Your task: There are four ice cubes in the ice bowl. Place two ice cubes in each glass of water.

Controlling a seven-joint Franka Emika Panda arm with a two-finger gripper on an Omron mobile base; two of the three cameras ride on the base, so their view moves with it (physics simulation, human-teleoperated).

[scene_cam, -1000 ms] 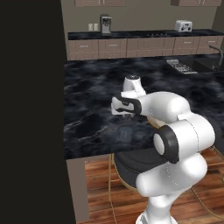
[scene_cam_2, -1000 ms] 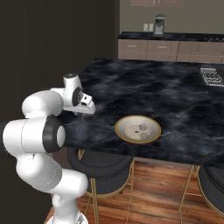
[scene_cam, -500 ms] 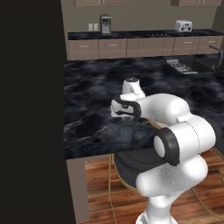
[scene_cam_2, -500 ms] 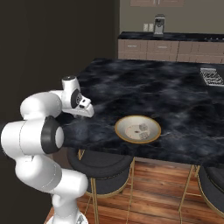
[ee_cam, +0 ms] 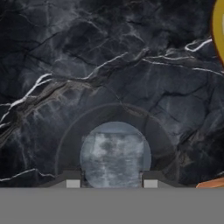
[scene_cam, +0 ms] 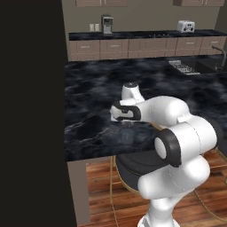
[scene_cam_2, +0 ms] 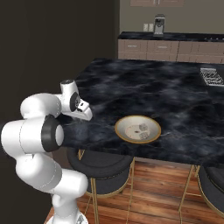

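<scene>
Item, glass of water point(ee_cam: 114, 153): I see it in the hand view straight below my gripper point(ee_cam: 111, 183), a dark see-through tumbler viewed from above, its pale round base between the two finger tips point(ee_cam: 73, 183). The tips stand apart to either side of that base; I read the jaws as spread, with nothing held. Whether they reach the glass wall I cannot tell.

Item, ice bowl point(scene_cam_2: 138, 129): tan-gold rim, cream inside, resting on the dark marble counter point(scene_cam_2: 175, 100) to the right of my gripper point(scene_cam_2: 83, 111) in the right base view, apart from it. A sliver of its gold rim point(ee_cam: 217, 30) shows at the upper right edge of the hand view, away from the glass.

Item, ice cubes point(scene_cam_2: 141, 128): small pale lumps inside the bowl; I cannot count them.

Item, gripper in the left base view point(scene_cam: 116, 116): low over the near part of the counter, the white arm folded behind it.

Item, stool point(scene_cam_2: 100, 162): dark round seat under the counter edge, below the gripper.
</scene>
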